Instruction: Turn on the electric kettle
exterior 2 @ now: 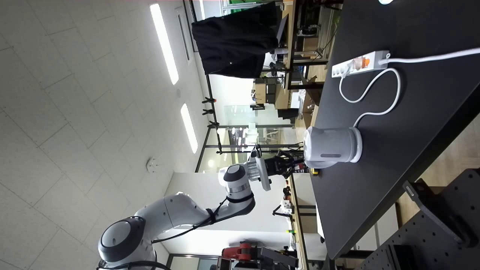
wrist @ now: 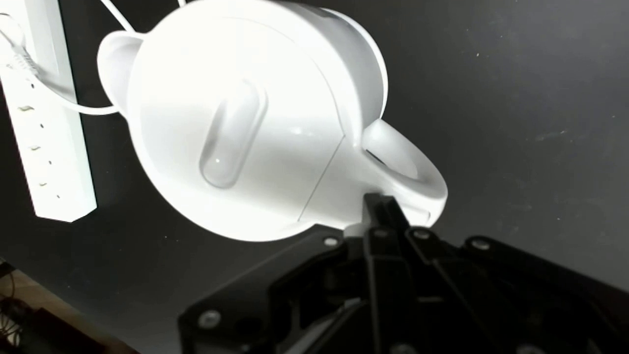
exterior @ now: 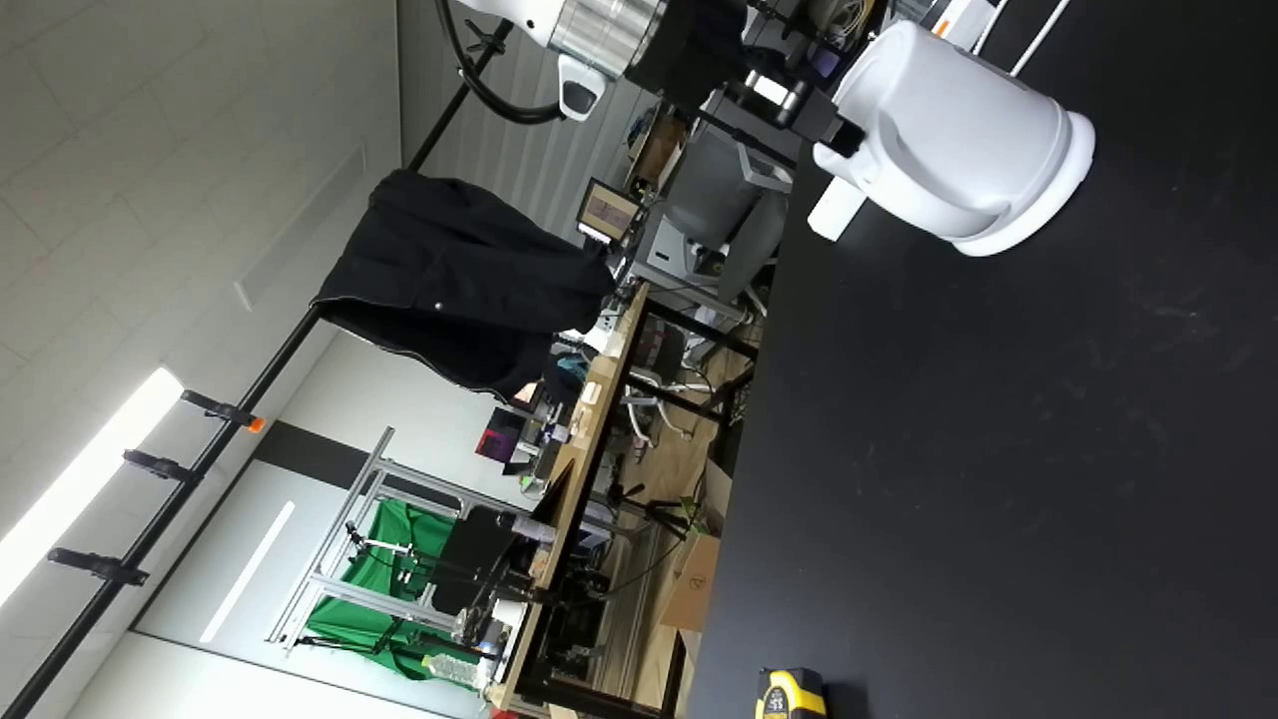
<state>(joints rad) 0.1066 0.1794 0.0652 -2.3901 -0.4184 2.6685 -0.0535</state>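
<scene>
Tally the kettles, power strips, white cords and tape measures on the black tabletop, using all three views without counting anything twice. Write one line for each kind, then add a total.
Electric kettle: 1
Power strip: 1
White cords: 2
Tape measure: 1
Total: 5

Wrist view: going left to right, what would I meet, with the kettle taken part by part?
White rectangular plastic power strip → white rounded plastic electric kettle, by parts: curved white spout → raised oblong white lid ridge → looped white plastic handle.
</scene>
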